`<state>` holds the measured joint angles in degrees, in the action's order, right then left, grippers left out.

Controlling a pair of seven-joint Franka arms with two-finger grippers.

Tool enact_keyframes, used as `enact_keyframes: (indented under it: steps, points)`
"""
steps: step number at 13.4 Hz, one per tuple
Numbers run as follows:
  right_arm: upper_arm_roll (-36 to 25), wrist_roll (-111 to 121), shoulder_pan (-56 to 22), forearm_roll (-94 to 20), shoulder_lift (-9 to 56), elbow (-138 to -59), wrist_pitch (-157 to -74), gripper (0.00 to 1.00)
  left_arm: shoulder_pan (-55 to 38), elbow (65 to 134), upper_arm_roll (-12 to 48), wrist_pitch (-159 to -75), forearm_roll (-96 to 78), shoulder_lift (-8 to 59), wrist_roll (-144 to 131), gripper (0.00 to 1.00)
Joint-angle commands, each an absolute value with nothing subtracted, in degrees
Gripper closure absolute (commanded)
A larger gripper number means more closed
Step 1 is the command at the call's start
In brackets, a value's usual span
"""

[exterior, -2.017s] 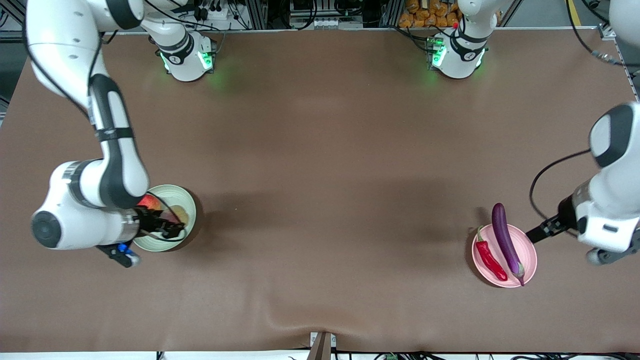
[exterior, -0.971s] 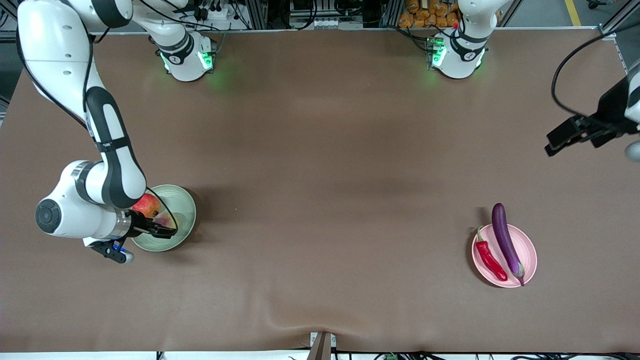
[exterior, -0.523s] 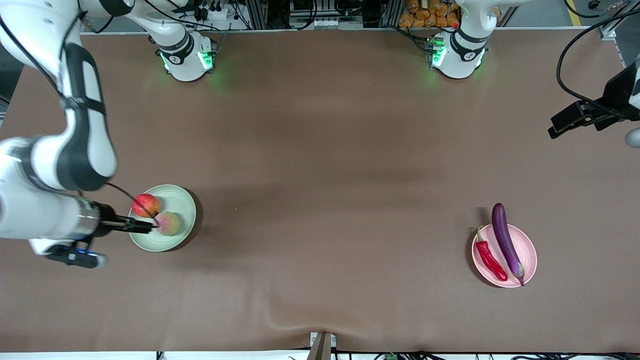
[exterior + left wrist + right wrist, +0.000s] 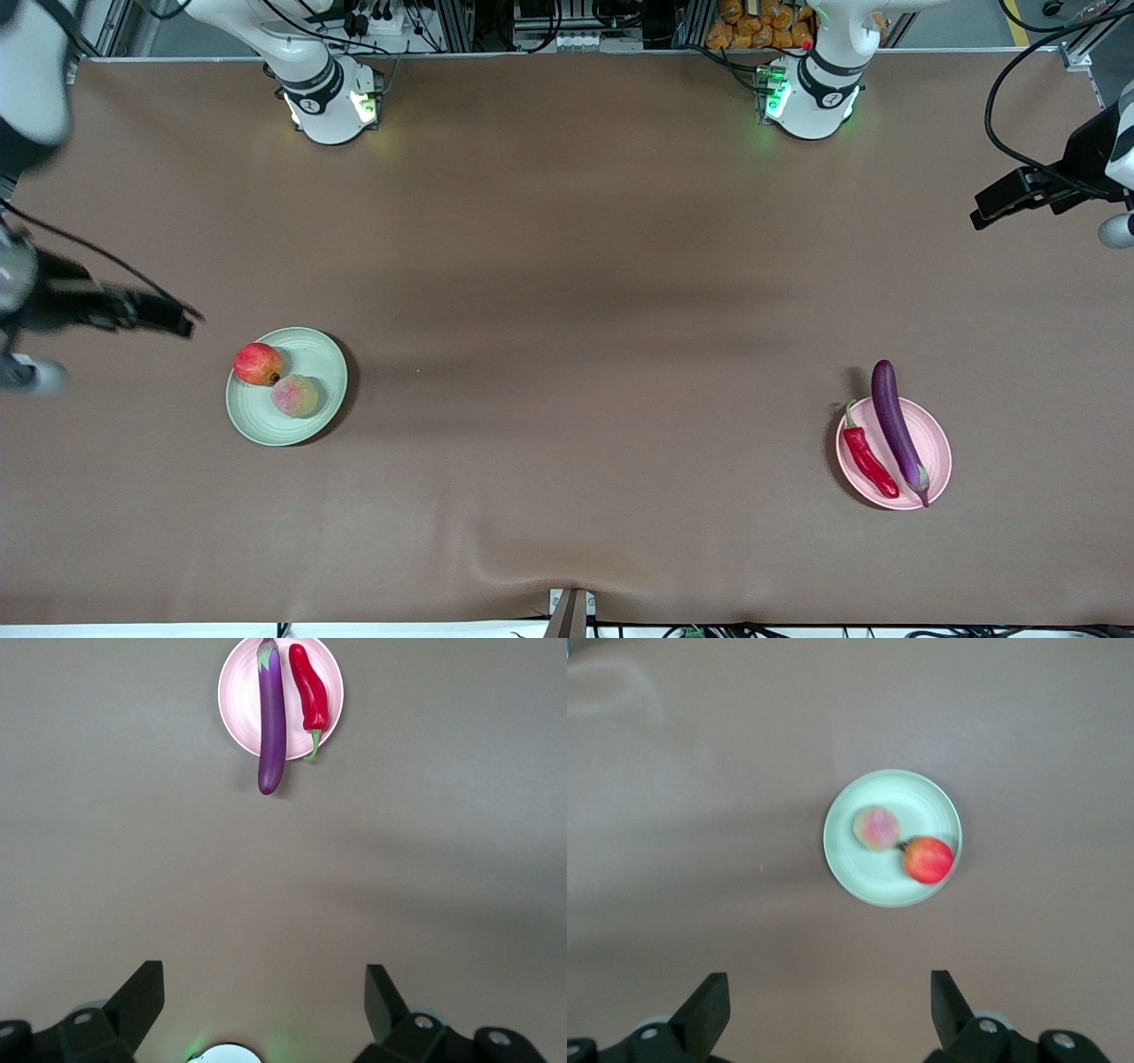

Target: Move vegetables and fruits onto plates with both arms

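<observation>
A red apple and a pinkish peach sit on the pale green plate toward the right arm's end; the right wrist view shows the plate, apple and peach. A purple eggplant and a red chili lie on the pink plate toward the left arm's end; the left wrist view shows the plate, eggplant and chili. My right gripper is open, empty, high over bare table. My left gripper is open, empty, raised at the table's end.
The brown table cover spreads between the two plates. Both arm bases stand along the table edge farthest from the front camera. A small bracket sits at the table edge nearest that camera.
My right gripper has let go of the peach on the green plate and risen away toward the table's end. My left gripper has lifted off from beside the pink plate and risen away toward its own end.
</observation>
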<state>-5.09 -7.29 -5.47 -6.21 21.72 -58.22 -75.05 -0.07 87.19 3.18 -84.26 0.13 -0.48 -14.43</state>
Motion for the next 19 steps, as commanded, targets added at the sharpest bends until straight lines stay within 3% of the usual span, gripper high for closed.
enact_keyframes:
  steps: [1,4,8,10,19]
  points:
    - [-4.0,-4.9,-3.1,-5.6,17.1,-59.5,-71.6,0.00,-0.2,89.0,3.7,-86.2,0.0,-1.9,-13.1,0.00]
    - [-3.3,-3.3,-1.6,-5.2,9.2,-67.3,-70.3,0.00,0.0,88.9,5.0,-86.0,0.0,-2.7,-13.2,0.00]
    - [-0.3,-3.4,-0.4,-4.2,-4.2,-90.2,-84.2,0.00,0.0,88.9,5.3,-84.9,0.1,-3.2,-13.3,0.00]
    - [0.5,-3.3,-0.5,-3.2,-6.8,-96.7,-89.1,0.00,-0.1,88.8,5.4,-84.0,0.5,-3.3,-13.3,0.00]
    - [1.4,4.7,1.0,-0.5,-4.6,-91.3,-87.7,0.00,0.0,88.5,5.8,-83.5,1.0,-3.8,-13.2,0.00]
